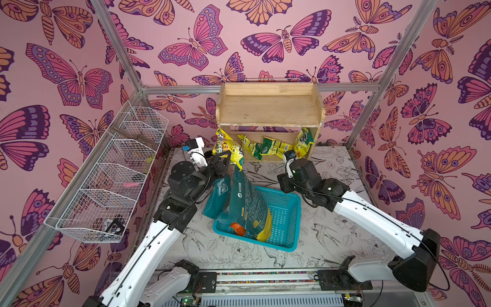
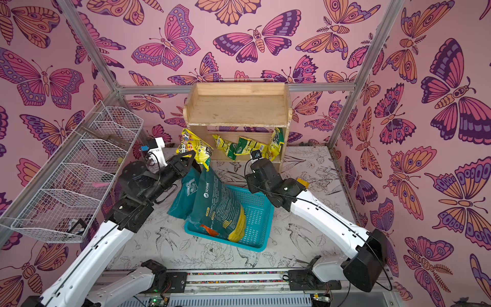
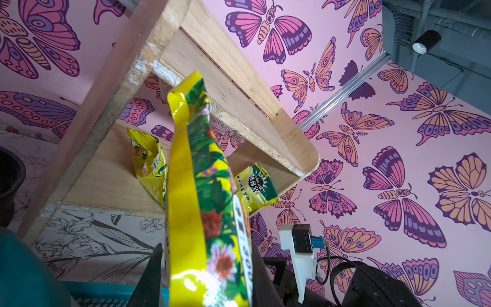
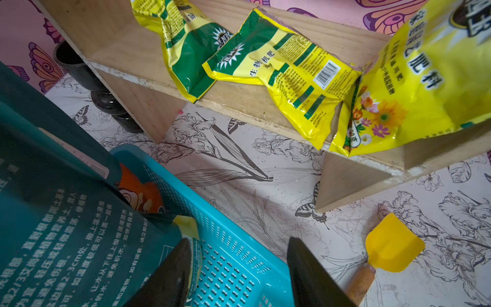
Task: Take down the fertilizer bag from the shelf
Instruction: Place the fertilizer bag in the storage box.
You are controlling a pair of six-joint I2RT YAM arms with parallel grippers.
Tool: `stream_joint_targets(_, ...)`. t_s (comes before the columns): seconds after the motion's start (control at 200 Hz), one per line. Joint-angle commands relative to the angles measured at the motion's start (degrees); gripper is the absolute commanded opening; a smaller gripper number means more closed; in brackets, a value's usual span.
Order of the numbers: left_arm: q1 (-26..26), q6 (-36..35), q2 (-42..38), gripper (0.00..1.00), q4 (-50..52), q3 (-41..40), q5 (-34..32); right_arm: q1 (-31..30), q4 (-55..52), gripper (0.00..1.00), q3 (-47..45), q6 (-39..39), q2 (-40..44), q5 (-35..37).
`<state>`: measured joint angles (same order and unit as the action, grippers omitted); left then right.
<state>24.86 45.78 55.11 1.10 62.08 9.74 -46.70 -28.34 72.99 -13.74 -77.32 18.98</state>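
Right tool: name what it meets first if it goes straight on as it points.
Probably the floral table mat just past the blue basket's rim, since the open right tool tilts downward; a flatter line would reach the shelf's lower board. Depth unclear.

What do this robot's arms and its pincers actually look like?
The left arm and right arm are white tubes linked by chunky black joints, a thin black cable running along each. The left gripper and right gripper are black, with two tapering wedge-shaped fingers. A small white camera block sits at the wrist.
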Motion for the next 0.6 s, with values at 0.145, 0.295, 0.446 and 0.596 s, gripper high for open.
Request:
stream_joint_targets(0.145,8.76,-3.36,-3.81,0.0,0.72,-0.77,-2.39,-0.46,-4.77,0.61,1.31,-3.09,1.6,9.06)
stream_joint_targets(0.295,13.9,-6.51,-5.23,0.0,4.44,-2.13,-8.17,0.16,-7.05,0.62,1.41,-5.63,2.9,14.63)
stream_joint_targets(0.446,20.49,-5.18,-4.34,0.0,5.56,-6.23,-11.97,1.58,-8.15,0.63,0.87,-7.64,5.39,15.26)
stream_joint_targets(0.596,27.49,-5.04,0.0,0.0,5.1,-9.57,-14.6,1.7,-8.29,0.63,0.23,-8.23,6.55,14.49)
